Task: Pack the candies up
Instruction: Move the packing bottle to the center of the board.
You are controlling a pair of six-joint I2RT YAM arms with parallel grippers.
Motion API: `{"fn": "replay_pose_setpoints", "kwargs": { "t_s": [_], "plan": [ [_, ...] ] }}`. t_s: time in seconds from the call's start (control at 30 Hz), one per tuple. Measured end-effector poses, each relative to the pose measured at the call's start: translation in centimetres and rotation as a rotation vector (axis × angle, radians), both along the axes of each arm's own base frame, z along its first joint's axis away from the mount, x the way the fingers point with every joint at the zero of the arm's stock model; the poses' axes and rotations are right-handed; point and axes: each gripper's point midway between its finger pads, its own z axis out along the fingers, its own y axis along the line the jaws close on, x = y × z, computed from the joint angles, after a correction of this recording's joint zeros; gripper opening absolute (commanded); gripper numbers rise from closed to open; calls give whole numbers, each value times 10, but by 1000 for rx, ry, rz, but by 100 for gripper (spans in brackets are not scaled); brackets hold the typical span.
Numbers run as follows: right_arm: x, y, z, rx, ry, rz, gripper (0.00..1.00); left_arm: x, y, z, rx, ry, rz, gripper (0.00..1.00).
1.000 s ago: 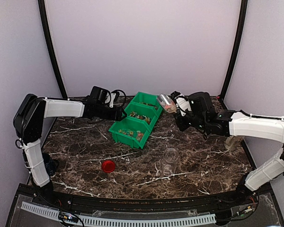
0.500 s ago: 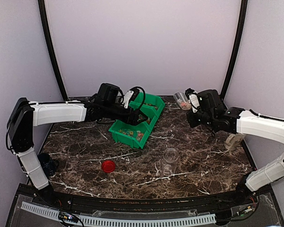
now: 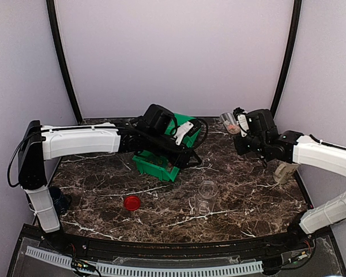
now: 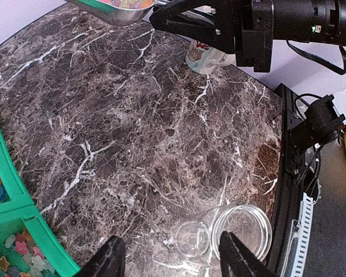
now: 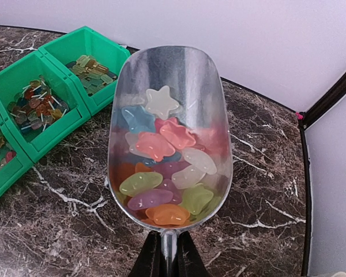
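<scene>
Dark marble table (image 3: pixel 248 196), white veining. Directly on it:
- green bin row (image 3: pixel 155 168), centre-back, set at an angle
- clear jar (image 3: pixel 206 196), near-centre
- red lid (image 3: pixel 132 202), left of the jar and well apart from it
- pale cup (image 3: pixel 284 171), by the right edge

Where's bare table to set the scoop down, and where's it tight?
Bare marble between the red lid and the glass jar, and right of the jar. Tight at the green bins, where the left gripper hangs by their right edge.
</scene>
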Motion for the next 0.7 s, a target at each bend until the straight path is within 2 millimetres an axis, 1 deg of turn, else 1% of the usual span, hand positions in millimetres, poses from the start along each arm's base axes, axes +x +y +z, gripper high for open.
{"fn": "replay_pose_setpoints", "kwargs": {
  "t_s": [0.13, 0.2, 0.43, 0.53, 0.7],
  "plan": [
    [1, -4, 0, -7, -1, -15, 0, -9, -11, -4, 38, -9, -29, 53],
    [2, -6, 0, -9, -1, -22, 0, -12, -14, -8, 62, -12, -36, 53],
    [2, -8, -1, -4, 0, -35, 0, -31, -24, -35, 176, -32, -76, 53],
    [2, -8, -1, -2, 1, -37, 0, -39, -26, -42, 198, -22, -94, 52],
    [2, -10, -1, -1, 2, -42, 0, -45, -31, -41, 202, -23, -107, 50]
  ]
}}
